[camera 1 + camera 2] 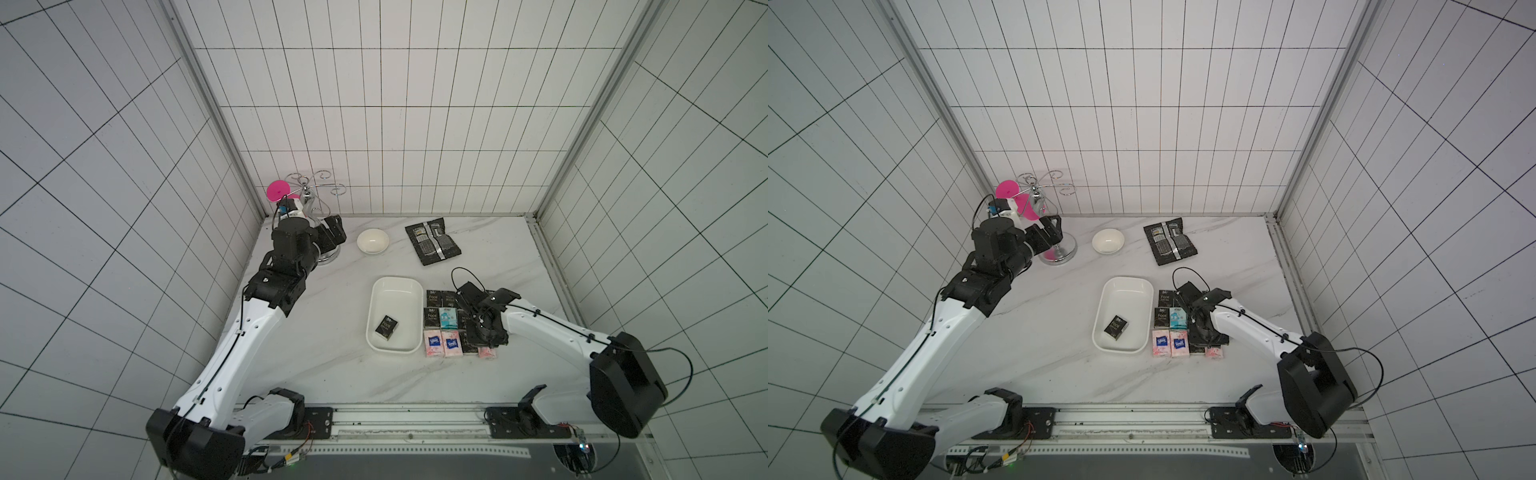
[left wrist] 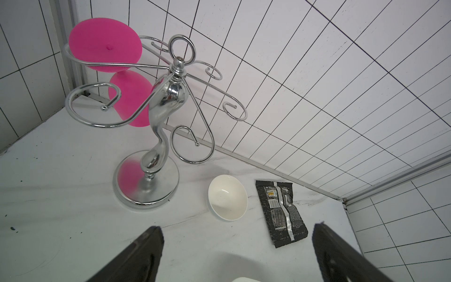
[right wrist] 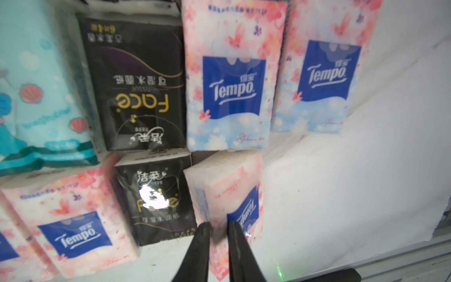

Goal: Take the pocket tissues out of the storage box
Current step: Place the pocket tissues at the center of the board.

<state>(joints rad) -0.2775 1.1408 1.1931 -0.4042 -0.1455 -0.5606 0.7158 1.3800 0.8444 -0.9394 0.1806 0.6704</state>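
Pinching the edge of a tilted pink-white packet (image 3: 227, 185), your right pincer (image 3: 218, 223) is hovering low over the pocket tissues (image 1: 440, 328) lying in rows on the bench (image 1: 316, 365) just beside the storage box (image 1: 399, 299). One black packet (image 1: 386, 327) is lying alone inside that box, so you are probably nearing the end. Farther back, your left pincer (image 2: 238, 227) is hanging spread and empty near the chrome rack (image 2: 158, 122).

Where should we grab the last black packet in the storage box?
Pinch the black packet across its two long edges, coming straight down from above. It lies flat on the storage box floor, turned askew to the walls, so turn the wrist to match; the walls likely block a sideways approach.
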